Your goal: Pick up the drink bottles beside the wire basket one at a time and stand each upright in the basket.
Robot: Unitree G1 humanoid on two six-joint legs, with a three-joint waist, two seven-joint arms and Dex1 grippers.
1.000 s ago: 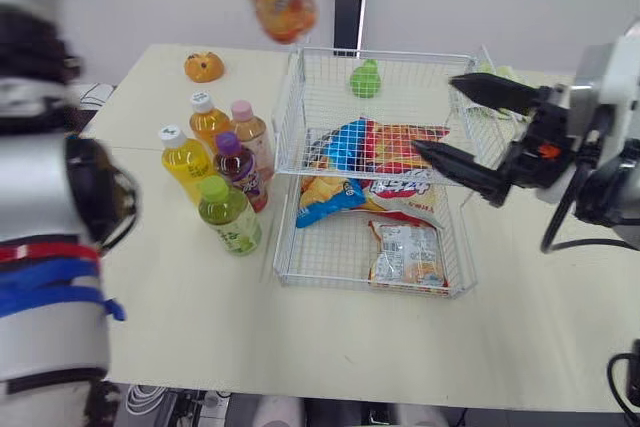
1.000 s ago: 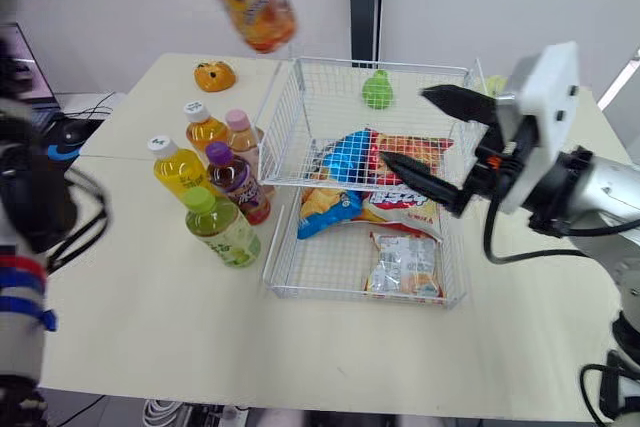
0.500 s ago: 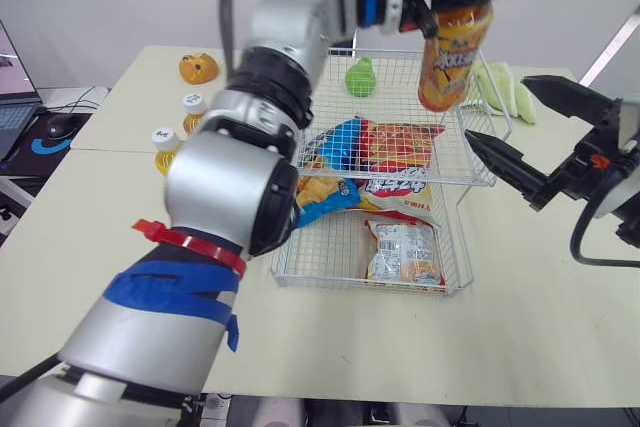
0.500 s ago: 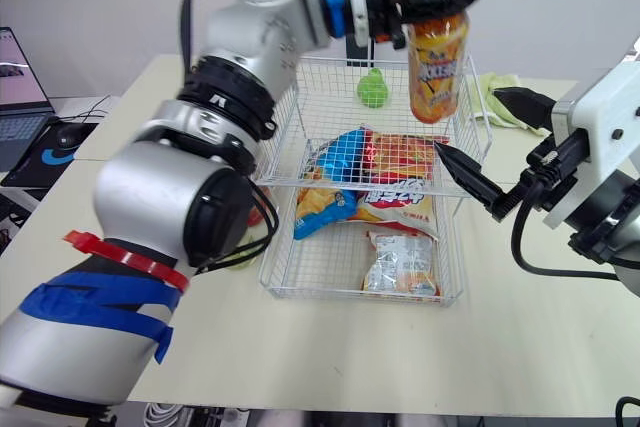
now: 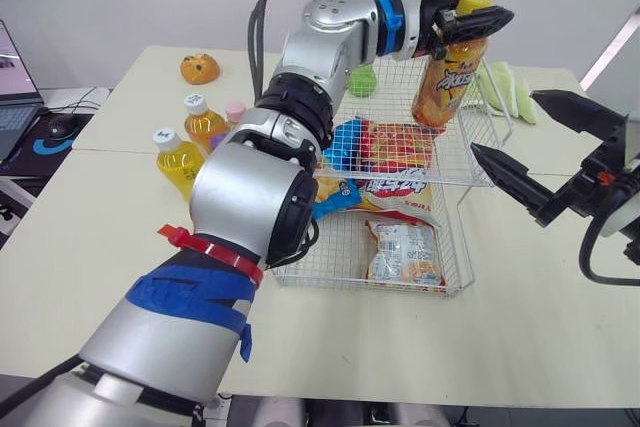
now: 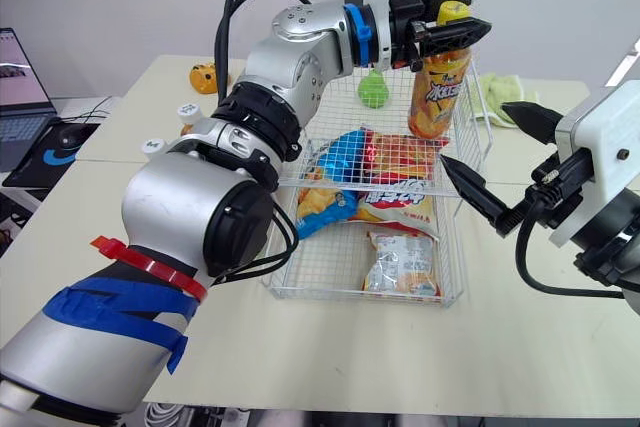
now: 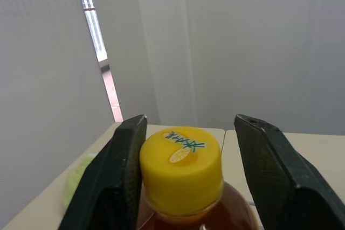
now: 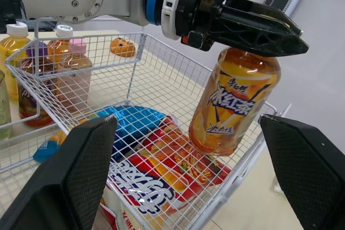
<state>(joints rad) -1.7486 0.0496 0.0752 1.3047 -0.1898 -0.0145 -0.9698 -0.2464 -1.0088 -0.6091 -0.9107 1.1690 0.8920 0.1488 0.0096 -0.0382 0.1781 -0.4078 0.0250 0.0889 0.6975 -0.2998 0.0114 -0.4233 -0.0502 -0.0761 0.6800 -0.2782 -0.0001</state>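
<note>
Left hand (image 6: 465,13) holds the orange bottle (image 6: 435,97) upright over the basket (image 5: 465,247).

"Where do my head views look from?"

"Your two eye views sit high, facing forward and down over the bench (image 5: 520,347) and the wire basket (image 5: 458,237). They share the whole scene, the right eye set slightly to the side."

"And the wrists?"

"Your left wrist view looks along the left end effector (image 5: 472,9), very close on the yellow cap (image 7: 181,160) of the orange bottle (image 8: 234,106), facing a pale wall (image 7: 242,36). Your right wrist view looks out between the fingers (image 8: 81,171) of the right end effector (image 5: 505,124), across the basket, at that same bottle from nearby."
</note>
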